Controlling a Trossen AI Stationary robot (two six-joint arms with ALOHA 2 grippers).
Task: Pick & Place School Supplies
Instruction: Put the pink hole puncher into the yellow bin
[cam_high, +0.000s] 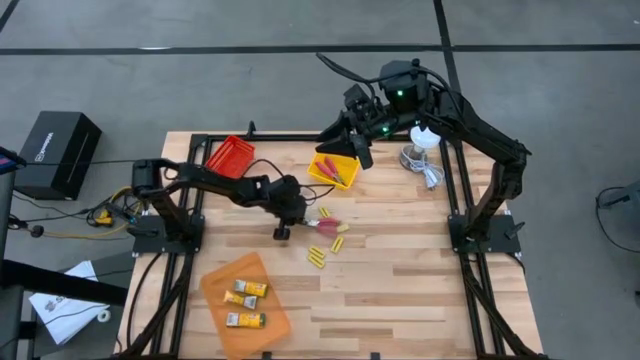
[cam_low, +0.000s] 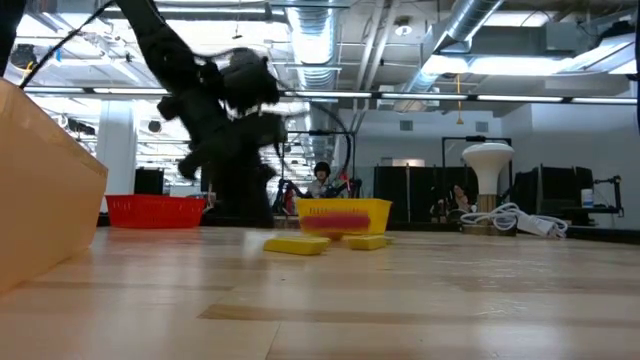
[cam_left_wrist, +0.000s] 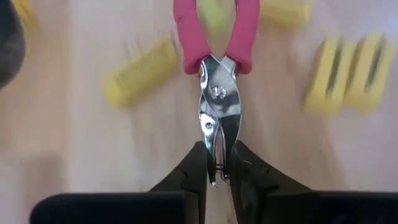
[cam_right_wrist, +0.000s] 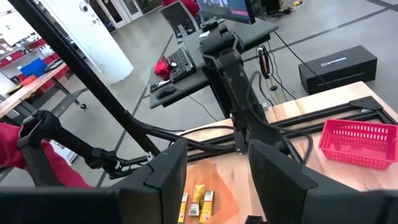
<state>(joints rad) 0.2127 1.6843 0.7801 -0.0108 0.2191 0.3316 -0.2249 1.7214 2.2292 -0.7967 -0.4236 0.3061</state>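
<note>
A small pink-handled tool with metal jaws (cam_high: 325, 223) (cam_left_wrist: 217, 93) lies out from my left gripper (cam_high: 298, 217) (cam_left_wrist: 216, 177), which is shut on it near the table's middle. Loose yellow packs (cam_high: 338, 243) (cam_high: 317, 257) (cam_left_wrist: 142, 65) lie on the wood beside it. More yellow-and-white packs (cam_high: 245, 290) lie in the orange tray (cam_high: 222, 278). Red-handled tools (cam_high: 333, 167) lie in the yellow tray (cam_high: 322, 176). My right gripper (cam_high: 362, 152) (cam_right_wrist: 217, 180) hangs open over the yellow tray's far side, touching nothing. My left gripper pinches the tool's metal tip (cam_left_wrist: 214, 140) between its two fingers (cam_left_wrist: 193, 171). It comes from the table's left, with the fingers lying along the tool. The pink handles (cam_left_wrist: 186, 37) point away toward the right. Whether the tool is clear of the table cannot be told.
A red tray (cam_high: 230, 155) stands at the far left. A white lamp-like object with a coiled cable (cam_high: 420, 145) sits at the far right. Black frame rails run along the table's edges. Bare wood lies across the near right part (cam_high: 400, 290).
</note>
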